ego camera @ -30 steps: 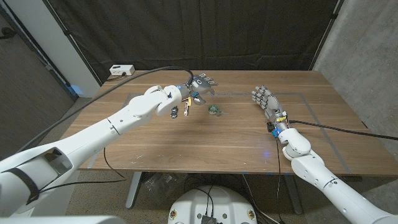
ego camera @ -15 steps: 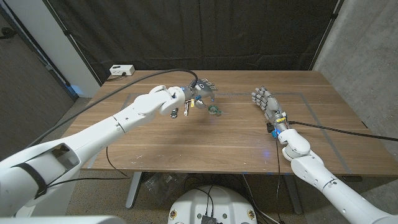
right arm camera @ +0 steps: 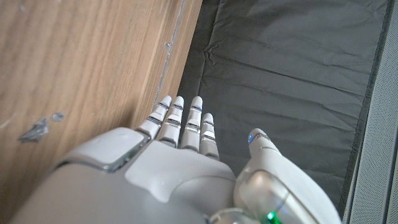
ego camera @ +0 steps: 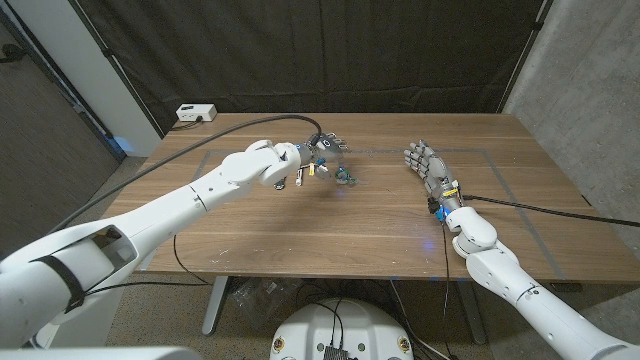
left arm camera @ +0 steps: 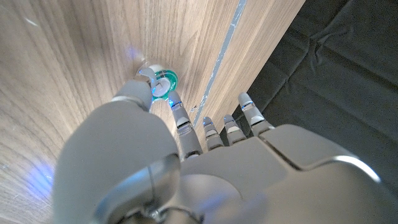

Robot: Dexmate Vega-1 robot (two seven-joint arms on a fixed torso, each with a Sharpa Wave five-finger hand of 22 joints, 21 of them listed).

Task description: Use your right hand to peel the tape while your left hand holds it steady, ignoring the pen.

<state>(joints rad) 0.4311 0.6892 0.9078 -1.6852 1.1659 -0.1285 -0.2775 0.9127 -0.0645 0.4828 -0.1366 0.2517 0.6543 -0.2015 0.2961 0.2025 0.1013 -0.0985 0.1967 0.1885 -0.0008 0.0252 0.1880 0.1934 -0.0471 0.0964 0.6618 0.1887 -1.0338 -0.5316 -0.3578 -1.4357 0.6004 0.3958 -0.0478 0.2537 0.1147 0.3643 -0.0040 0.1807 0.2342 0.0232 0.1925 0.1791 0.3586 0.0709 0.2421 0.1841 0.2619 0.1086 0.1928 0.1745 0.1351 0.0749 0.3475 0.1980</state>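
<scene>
A small green-edged tape roll (ego camera: pixel 344 178) lies on the wooden table (ego camera: pixel 330 230), left of the middle; the left wrist view shows the tape roll (left arm camera: pixel 164 82) as a clear ring. My left hand (ego camera: pixel 322 150) hovers just behind and to the left of it, fingers (left arm camera: pixel 211 127) spread and holding nothing. Its thumb (left arm camera: pixel 138 94) reaches to the roll's edge, but I cannot tell whether it touches. My right hand (ego camera: pixel 425 160) is held edge-down above the right of the table, fingers (right arm camera: pixel 183 121) straight and apart, well away from the roll.
A white box (ego camera: pixel 197 112) sits at the table's back left corner. A black cable (ego camera: pixel 540 206) runs from my right wrist across the table to the right edge. Thin marked lines (ego camera: pixel 480 152) cross the tabletop. Dark curtains hang behind.
My left hand has moved down beside the tape roll. The right hand and the roll have stayed put.
</scene>
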